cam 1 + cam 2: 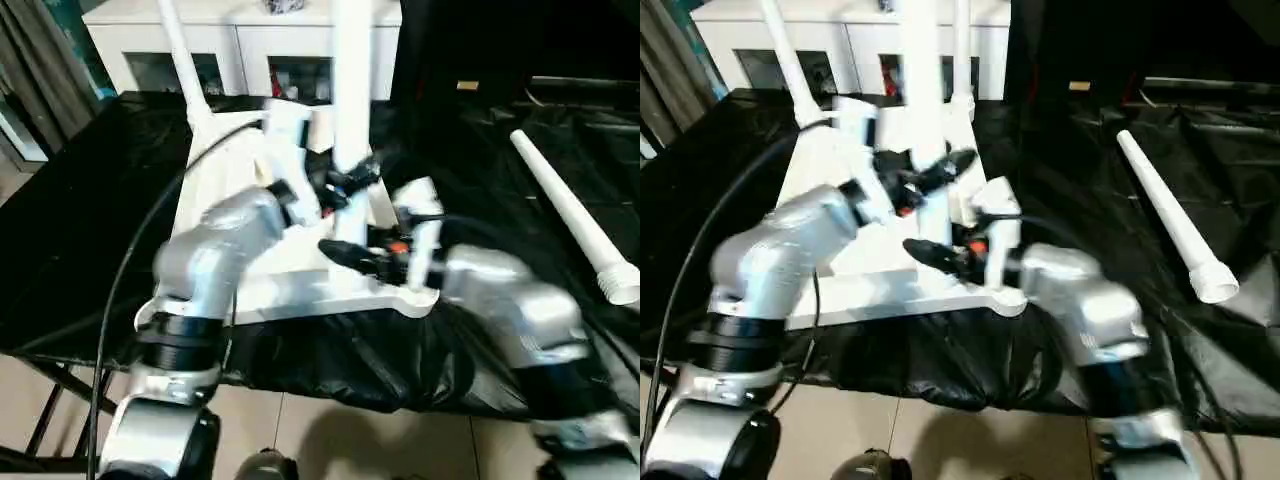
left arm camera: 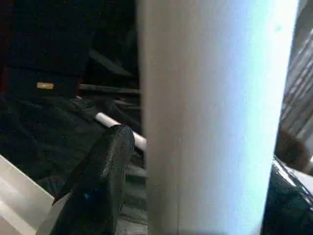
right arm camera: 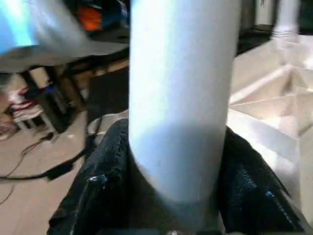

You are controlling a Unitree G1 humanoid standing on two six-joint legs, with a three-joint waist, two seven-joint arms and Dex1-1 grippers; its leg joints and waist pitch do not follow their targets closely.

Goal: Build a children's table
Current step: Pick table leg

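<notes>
The white table top point(image 1: 300, 292) lies ribbed side up on the black-draped table. A thick white leg point(image 1: 351, 80) stands upright near its front right corner. My left gripper point(image 1: 350, 183) is open around this leg; in the left wrist view the leg point(image 2: 210, 122) runs between the black fingers point(image 2: 98, 186) with a thin gap. Lower down, my right gripper point(image 1: 350, 255) is shut on the same leg point(image 3: 181, 98), both fingers point(image 3: 105, 191) pressing its sides. Two more legs point(image 1: 780, 50) point(image 1: 961, 50) stand in the far sockets. Another leg point(image 1: 565, 210) lies loose to the right.
A white cabinet with glass doors point(image 1: 250, 55) stands behind the table. Black cloth point(image 1: 80, 200) covers the table and hangs over its front edge above a tiled floor point(image 1: 330, 440). A black cable point(image 1: 130, 270) loops along my left arm.
</notes>
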